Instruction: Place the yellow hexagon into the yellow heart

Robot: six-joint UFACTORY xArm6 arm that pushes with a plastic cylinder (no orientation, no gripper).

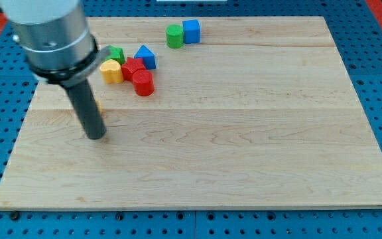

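The yellow heart (111, 70) lies at the view's upper left, touching a red block (133, 68). My tip (96, 137) rests on the board below and slightly left of the heart. A thin yellow-orange sliver (99, 105) shows at the rod's right edge, halfway up. It is a block mostly hidden behind the rod, and its shape cannot be made out. No other yellow block shows.
A green block (117, 54) and a blue triangle (145, 57) sit just above the heart and the red block. A red cylinder (144, 84) lies right below them. A green cylinder (174, 36) and a blue cube (191, 30) stand together near the top edge.
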